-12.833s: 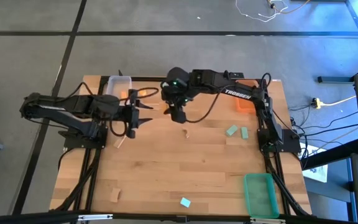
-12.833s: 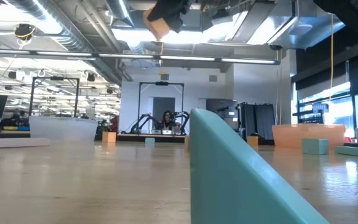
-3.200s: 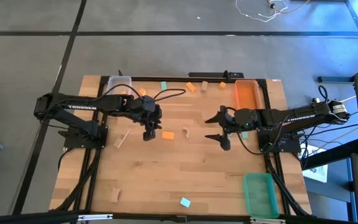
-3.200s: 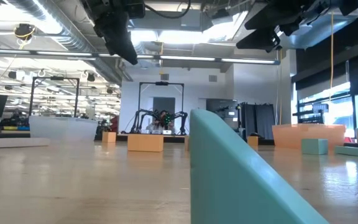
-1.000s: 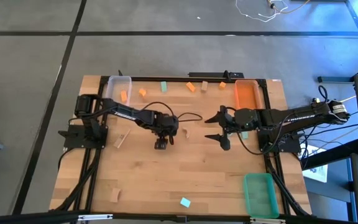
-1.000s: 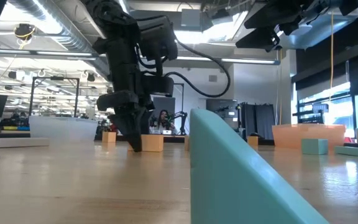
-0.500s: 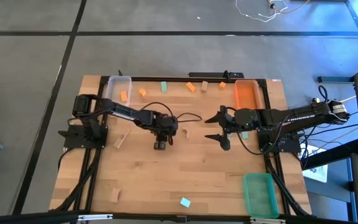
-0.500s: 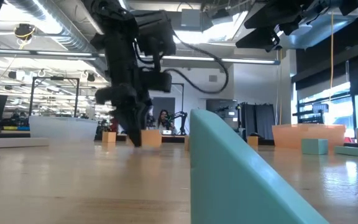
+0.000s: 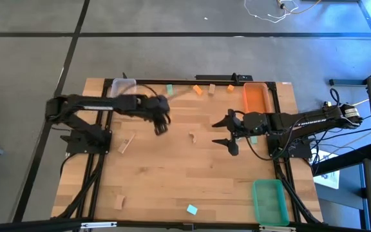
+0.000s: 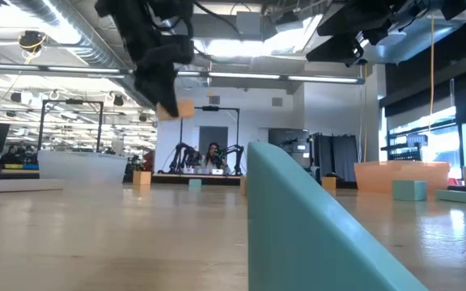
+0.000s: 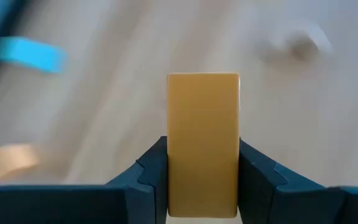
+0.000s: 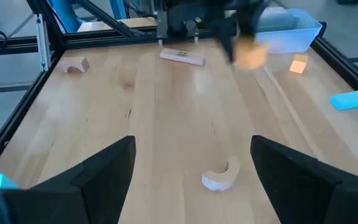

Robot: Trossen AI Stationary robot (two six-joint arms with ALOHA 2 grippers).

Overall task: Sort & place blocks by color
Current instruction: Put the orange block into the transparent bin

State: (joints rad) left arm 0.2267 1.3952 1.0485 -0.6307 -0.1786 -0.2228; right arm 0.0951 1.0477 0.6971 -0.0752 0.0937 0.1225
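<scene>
Left hand (image 11: 202,180) is clamped on an orange block (image 11: 203,142), fingers on its two side faces; in the low view the block (image 10: 184,108) hangs well above the table (image 9: 172,180). High view puts that hand (image 9: 160,127) over the table's far-left part, near the clear bin (image 9: 116,87). Right hand (image 9: 221,133) sits mid-right above the table, fingers spread wide with nothing between them. A pale arch-shaped wooden block (image 12: 219,177) lies on the table just ahead of the right hand. Small orange blocks (image 9: 198,90) and a teal block (image 9: 170,89) lie along the far edge beside the orange bin (image 9: 255,98). Another teal block (image 9: 192,209) lies near the front edge; green bin (image 9: 268,201) at front-right corner.
</scene>
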